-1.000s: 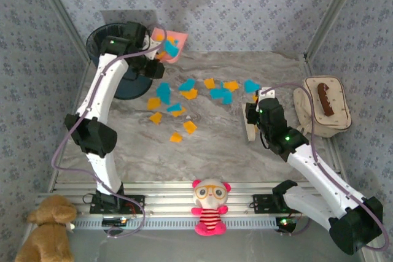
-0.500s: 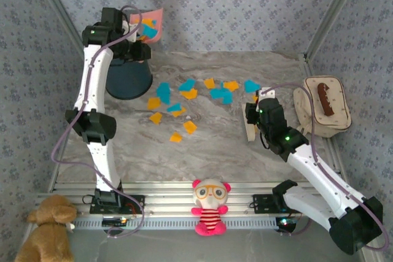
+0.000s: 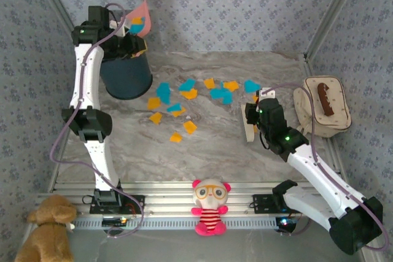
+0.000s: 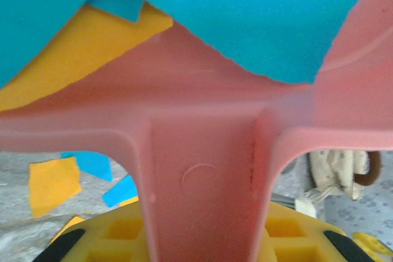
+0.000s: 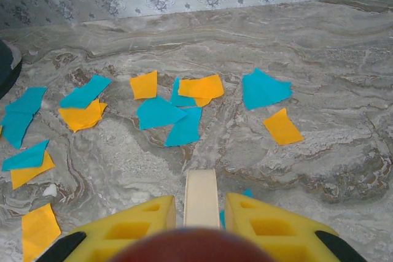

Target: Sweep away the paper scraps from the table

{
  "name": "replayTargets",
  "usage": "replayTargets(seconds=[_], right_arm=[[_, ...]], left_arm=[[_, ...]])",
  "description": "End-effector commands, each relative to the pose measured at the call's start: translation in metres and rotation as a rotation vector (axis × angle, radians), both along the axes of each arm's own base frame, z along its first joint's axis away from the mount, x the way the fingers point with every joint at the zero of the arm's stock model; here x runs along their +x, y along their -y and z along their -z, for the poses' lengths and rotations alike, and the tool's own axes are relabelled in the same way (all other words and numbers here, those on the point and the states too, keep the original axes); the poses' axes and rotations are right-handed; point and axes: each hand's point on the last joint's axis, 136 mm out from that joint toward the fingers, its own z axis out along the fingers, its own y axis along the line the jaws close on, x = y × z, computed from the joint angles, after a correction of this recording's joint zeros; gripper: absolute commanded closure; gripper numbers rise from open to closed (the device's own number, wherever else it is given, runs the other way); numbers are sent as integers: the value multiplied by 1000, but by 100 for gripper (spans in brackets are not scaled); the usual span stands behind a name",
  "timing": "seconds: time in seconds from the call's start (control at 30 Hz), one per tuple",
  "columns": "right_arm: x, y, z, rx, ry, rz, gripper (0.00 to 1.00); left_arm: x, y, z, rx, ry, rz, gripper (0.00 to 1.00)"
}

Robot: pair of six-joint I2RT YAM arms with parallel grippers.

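left gripper is clamping the handle of the pink plastic dustpan, tilting it above the dark round bin at 10 o'clock, presumably to dump its load. right gripper is pinching a cream brush handle, waiting at 3 o'clock of the orange and blue paper scraps lying on the grey marble-patterned table.

Dark round bin stands far left, upright, mouth open to the top. Cream pouch with brown handle lies far right, beside the wall. Pink plush with glasses and striped top sits at the near aluminium rail, centre. Brown teddy in near-left corner. Blue floral walls all round.
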Motion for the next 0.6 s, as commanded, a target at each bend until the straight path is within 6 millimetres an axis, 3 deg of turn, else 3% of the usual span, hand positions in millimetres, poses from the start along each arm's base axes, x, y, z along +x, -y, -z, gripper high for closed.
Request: replayTargets(seconds=[0.0, 0.23, 0.57], right_arm=[[-1, 0, -3, 30, 7, 8, 100], [-2, 0, 0, 30, 0, 7, 100], [-4, 1, 5, 31, -9, 12, 100]], left_arm=[[11, 10, -21, -136, 22, 1, 100], [24, 16, -37, -267, 13, -28, 100], [37, 13, -36, -324, -15, -95, 100]])
